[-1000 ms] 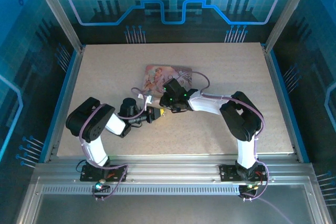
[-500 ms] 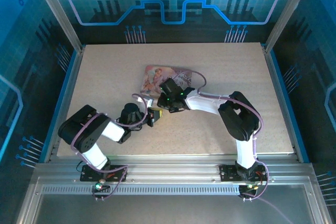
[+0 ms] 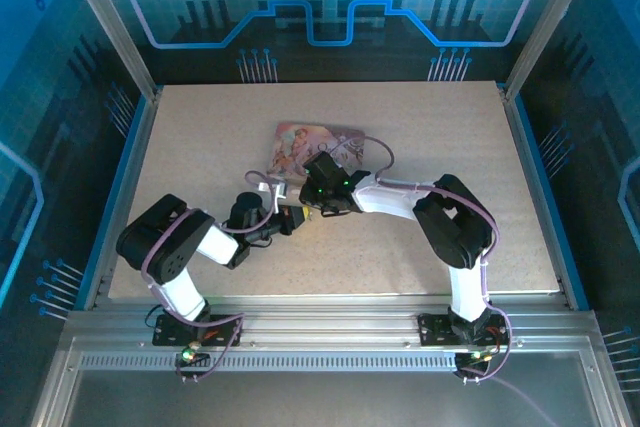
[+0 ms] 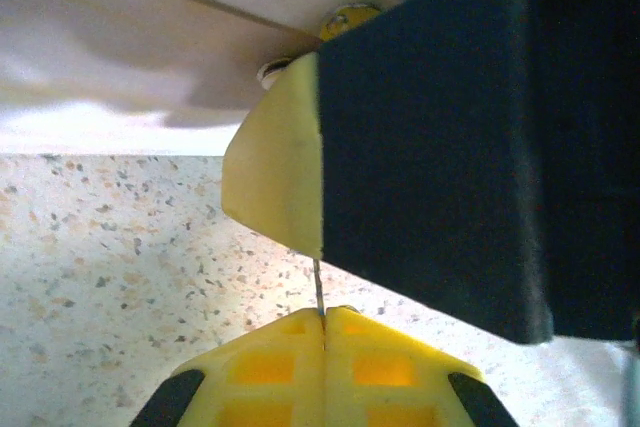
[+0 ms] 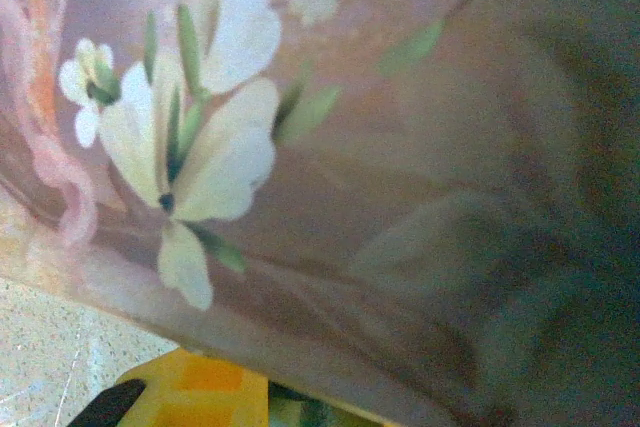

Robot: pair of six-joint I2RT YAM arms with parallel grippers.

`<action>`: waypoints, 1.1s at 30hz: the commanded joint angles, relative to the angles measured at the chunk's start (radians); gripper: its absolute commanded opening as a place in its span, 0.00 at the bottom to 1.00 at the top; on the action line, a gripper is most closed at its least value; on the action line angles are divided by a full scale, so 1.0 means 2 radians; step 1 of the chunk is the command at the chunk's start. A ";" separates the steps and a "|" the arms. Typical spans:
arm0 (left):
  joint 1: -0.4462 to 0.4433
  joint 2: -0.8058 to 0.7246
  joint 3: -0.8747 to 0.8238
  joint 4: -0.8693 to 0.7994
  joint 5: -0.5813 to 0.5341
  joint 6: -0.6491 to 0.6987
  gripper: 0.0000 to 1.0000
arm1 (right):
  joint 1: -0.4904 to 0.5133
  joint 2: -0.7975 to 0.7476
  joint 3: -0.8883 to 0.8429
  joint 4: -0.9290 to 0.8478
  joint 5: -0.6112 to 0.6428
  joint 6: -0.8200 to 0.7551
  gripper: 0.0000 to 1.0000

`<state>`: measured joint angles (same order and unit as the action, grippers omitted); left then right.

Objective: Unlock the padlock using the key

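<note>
Left hand (image 4: 322, 315) pinched shut on the key (image 4: 318, 289), mid-table, just beside the pink tin (image 3: 312, 142). Right hand (image 3: 314, 207) close ahead, grip unreadable. Probably the padlock (image 4: 345, 19) behind it. Apparently not inserted yet; unlocking still pending.

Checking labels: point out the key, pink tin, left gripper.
key (image 4: 318, 287): left wrist view, thin blade edge above fingertips.
pink tin (image 3: 300, 142): top view, illustrated lid.
left gripper (image 4: 323, 332): left wrist view, seam between shut fingertips.

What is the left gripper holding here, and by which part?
The left gripper pinches the key by one end, edge-on between its closed fingertips; the thin remainder sticks out forward.
</note>
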<state>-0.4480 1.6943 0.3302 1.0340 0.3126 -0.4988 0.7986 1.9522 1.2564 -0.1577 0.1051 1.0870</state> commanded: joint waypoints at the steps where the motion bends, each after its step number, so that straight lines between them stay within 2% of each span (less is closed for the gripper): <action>1: -0.038 -0.056 0.025 -0.022 -0.058 0.149 0.00 | 0.026 0.002 -0.014 -0.061 -0.030 -0.007 0.00; 3: -0.073 -0.065 0.026 -0.077 -0.125 0.229 0.00 | 0.024 0.000 -0.005 -0.076 -0.028 -0.013 0.00; 5: -0.101 -0.064 0.021 -0.093 -0.195 0.283 0.00 | 0.023 0.001 0.004 -0.088 -0.031 -0.017 0.00; 8: -0.108 -0.064 0.007 -0.071 -0.220 0.296 0.00 | 0.022 0.004 0.008 -0.089 -0.040 -0.016 0.02; 9: -0.107 -0.065 0.005 -0.064 -0.214 0.293 0.00 | 0.023 0.003 0.006 -0.085 -0.042 -0.015 0.09; 11: -0.107 -0.068 0.003 -0.057 -0.193 0.277 0.00 | 0.022 -0.005 0.000 -0.077 -0.045 -0.014 0.31; 13: -0.107 -0.069 0.000 -0.050 -0.179 0.261 0.00 | 0.020 -0.013 -0.006 -0.073 -0.047 -0.012 0.48; 15: -0.107 -0.070 -0.005 -0.039 -0.173 0.250 0.00 | 0.017 -0.023 -0.015 -0.062 -0.052 -0.009 0.56; 24: -0.089 -0.076 -0.015 -0.023 -0.127 0.195 0.00 | 0.004 -0.066 -0.060 -0.017 -0.052 0.020 0.62; 33: -0.060 -0.064 -0.020 -0.005 -0.085 0.123 0.00 | -0.007 -0.114 -0.165 0.131 -0.052 0.092 0.64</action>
<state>-0.5846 1.5696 0.2977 0.9409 0.1032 -0.1921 0.7979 1.7512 0.9623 0.0067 0.0231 1.2022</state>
